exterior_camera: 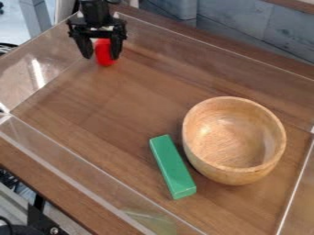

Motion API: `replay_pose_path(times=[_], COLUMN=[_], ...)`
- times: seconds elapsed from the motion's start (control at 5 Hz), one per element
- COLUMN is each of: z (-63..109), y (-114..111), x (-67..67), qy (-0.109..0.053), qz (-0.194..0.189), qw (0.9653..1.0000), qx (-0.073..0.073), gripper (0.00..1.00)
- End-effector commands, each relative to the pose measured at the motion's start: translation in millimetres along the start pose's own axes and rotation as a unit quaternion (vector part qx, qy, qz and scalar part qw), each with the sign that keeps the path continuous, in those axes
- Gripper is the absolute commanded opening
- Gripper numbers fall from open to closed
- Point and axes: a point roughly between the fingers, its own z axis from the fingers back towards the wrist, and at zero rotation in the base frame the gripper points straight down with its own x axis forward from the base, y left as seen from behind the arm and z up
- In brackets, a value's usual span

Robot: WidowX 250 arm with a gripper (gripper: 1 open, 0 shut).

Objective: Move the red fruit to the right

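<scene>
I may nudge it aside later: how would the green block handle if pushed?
The green block lies flat on its long face, so it would probably slide, not roll. Pushed near one end, it would likely pivot. It looks rigid.

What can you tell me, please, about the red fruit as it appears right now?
The red fruit is a small, bright red, rounded toy, glossy like plastic. It sits on the wooden table near the far left corner, directly under the open end effector, whose black fingers stand on either side of it. Whether they touch it cannot be told. Its top is hidden.
</scene>
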Motion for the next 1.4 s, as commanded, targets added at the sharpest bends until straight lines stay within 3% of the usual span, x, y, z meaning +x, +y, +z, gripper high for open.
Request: replay_pose_path(times=[0.0,0.6,0.8,1.2], z=[19.2,22.0,19.0,46.6], y=[3,-1,-2,-32], x=[6.4,1.0,2.1,4.2], qy=[-0.018,0.002,0.003,-0.024], qz=[-0.006,-0.019,-0.017,-0.054], qw=[0.9998,0.9995,0.9995,0.9977], qx=[-0.006,-0.025,-0.024,-0.033], gripper=[1.00,1.00,0.00,0.00])
